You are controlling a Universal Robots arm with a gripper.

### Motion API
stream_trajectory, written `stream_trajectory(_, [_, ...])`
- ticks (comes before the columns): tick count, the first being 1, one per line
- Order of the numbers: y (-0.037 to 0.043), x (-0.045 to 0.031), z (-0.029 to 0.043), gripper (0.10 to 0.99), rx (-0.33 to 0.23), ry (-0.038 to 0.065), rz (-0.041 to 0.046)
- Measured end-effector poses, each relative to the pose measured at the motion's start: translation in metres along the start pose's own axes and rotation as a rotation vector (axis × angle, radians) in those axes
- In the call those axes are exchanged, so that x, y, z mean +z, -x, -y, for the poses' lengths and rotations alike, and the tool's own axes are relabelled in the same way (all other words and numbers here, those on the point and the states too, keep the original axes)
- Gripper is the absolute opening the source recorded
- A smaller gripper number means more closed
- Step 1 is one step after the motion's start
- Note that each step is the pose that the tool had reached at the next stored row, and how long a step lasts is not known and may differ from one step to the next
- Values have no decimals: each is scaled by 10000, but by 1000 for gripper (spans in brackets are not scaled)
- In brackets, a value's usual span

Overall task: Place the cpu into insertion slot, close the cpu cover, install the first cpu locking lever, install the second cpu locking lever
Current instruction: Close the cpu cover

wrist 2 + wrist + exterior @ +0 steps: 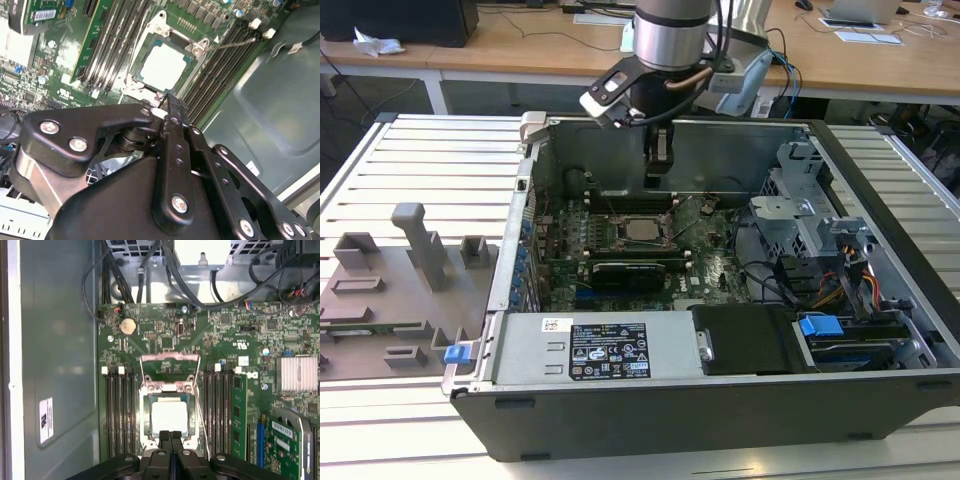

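The cpu (169, 421) lies flat in the insertion slot (148, 412), its silver top facing up; it also shows in the second wrist view (162, 67) and in the exterior view (642, 228). The cpu cover (170, 360) stands tilted up off the chip, on the side of the socket away from my gripper. A thin wire locking lever (198, 410) runs raised along one side of the socket, seen too as a wire (235, 44) over the memory slots. My gripper (170, 436) hangs just above the socket's near edge, shut with nothing in it, as both wrist views (169, 102) show.
Long black memory slots (118, 410) flank the socket on both sides. A finned heat sink (298, 374) and a green card (287, 440) sit beside them. The case's steel wall (270, 95) is close by. Cables (770, 275), a drive cage (800, 190) and the power supply (600, 350) fill the case.
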State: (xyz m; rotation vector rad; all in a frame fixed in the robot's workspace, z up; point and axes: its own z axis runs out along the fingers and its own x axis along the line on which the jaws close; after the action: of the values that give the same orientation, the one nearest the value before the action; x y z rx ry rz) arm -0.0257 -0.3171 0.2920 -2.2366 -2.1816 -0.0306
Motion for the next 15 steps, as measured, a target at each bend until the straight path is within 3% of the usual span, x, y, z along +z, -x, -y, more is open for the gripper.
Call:
stream_trajectory(3, [-2, 0, -97, 106, 0, -13, 1])
stream_trajectory(7, [-7, 1, -288, 106, 0, -35, 1])
stream_trajectory(9, [-9, 1, -333, 106, 2, -39, 1])
stream_trajectory(10, [-10, 1, -396, 106, 1, -46, 1])
stream_trajectory(15, [-13, 1, -523, 106, 2, -64, 2])
